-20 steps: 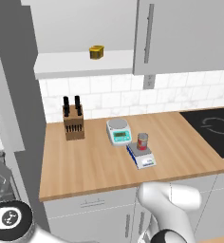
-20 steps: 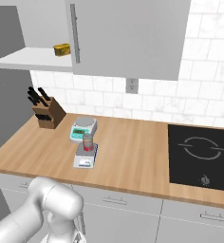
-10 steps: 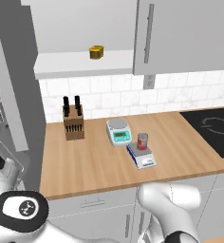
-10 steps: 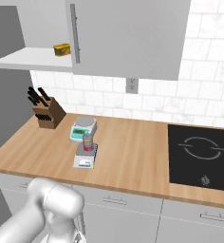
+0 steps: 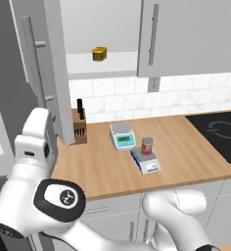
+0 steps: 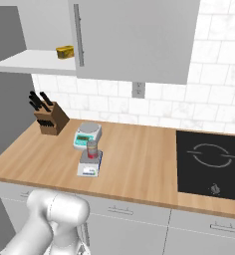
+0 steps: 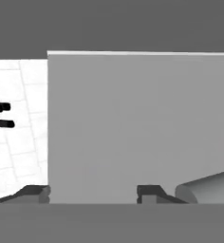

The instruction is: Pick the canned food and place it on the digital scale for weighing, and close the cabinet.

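Canned food (image 5: 147, 146) sat upright on the digital scale (image 5: 146, 161), mid wooden surface (image 5: 186, 147); same pair in the right base view, can (image 6: 92, 149) on scale (image 6: 89, 164). Just behind it was the second scale with round plate and teal display (image 5: 122, 136), close to but apart from the first. Knife block (image 6: 50, 119) stood at the far left of the surface against the tiled wall, black cooktop (image 6: 210, 165) at the right end. Cabinet (image 5: 186, 34) was half done: right door flush, left door (image 5: 41, 73) swung out toward me, edge-on in the left base view, its bar handle (image 5: 24, 54) facing left. Open shelf (image 6: 30, 62) behind it carried a squat yellow container (image 5: 99, 53). I had the arm up at the left, wrist link (image 5: 36, 142) right beside the open door's lower part. Hand view put a flat light-grey door panel (image 7: 137, 123) directly in front of the gripper (image 7: 92, 192), white tile and dark knife handles (image 7: 2, 116) off past its left edge. The fingers (image 7: 149, 191) were spread wide apart, nothing between them, tips low against the panel; I couldn't tell whether they touched it.
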